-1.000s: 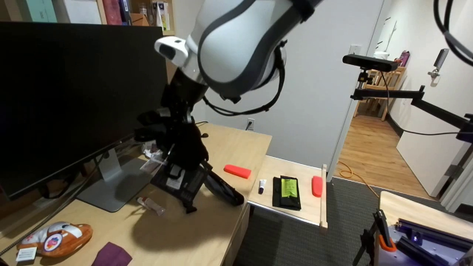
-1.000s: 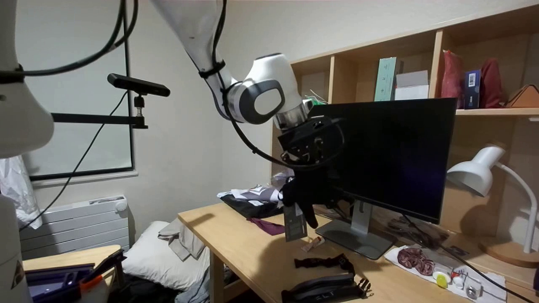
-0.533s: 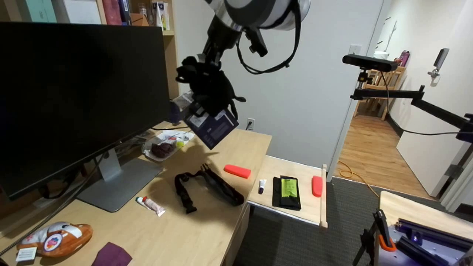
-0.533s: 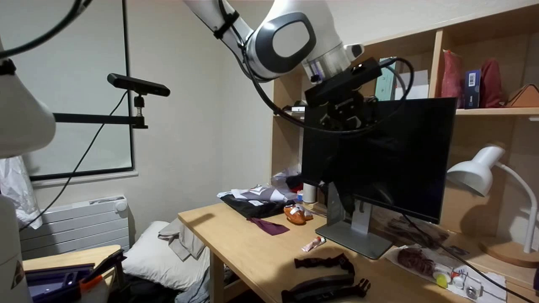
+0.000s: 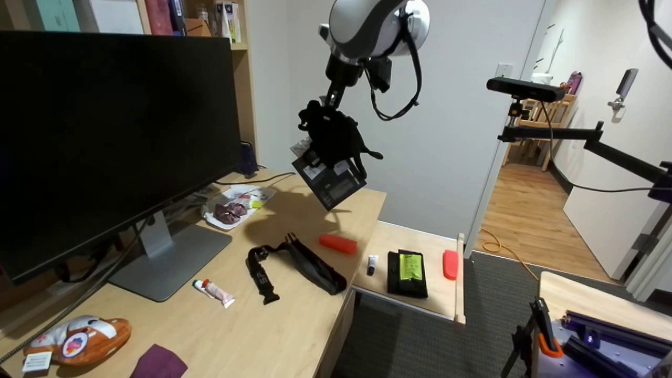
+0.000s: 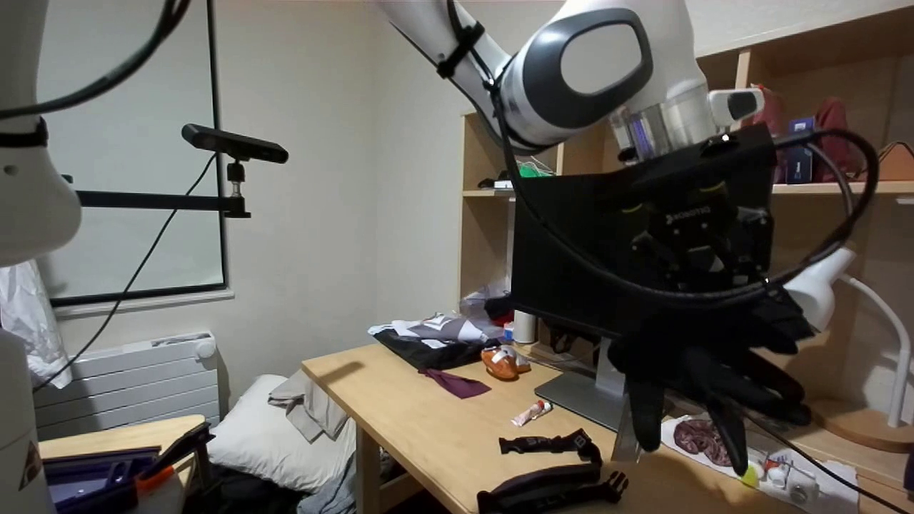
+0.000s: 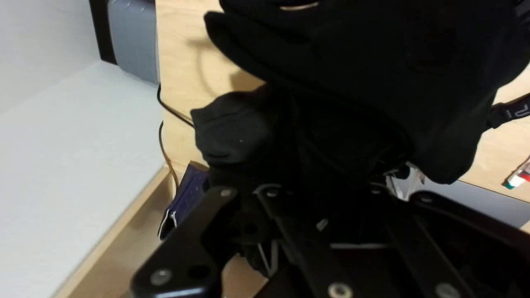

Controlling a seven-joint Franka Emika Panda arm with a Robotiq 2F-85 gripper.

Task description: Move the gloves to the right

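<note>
Gloves hang aloft: lift looks done; set-down and release left; how much rightward travel remains, cannot tell. Desk lies below, gloves clear of it. Monitor at 9 o'clock from gloves in exterior view. Arm above, near 12 o'clock, bent, last part pointing between 6 and 7 o'clock. Small claw clamped tight on gloves, limp below it. Printed card tilted at 6 o'clock, just under them.

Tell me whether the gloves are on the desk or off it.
Off it: in an exterior view the gloves hang from the gripper, and a shadow falls on the desk below, apart from them.
</note>
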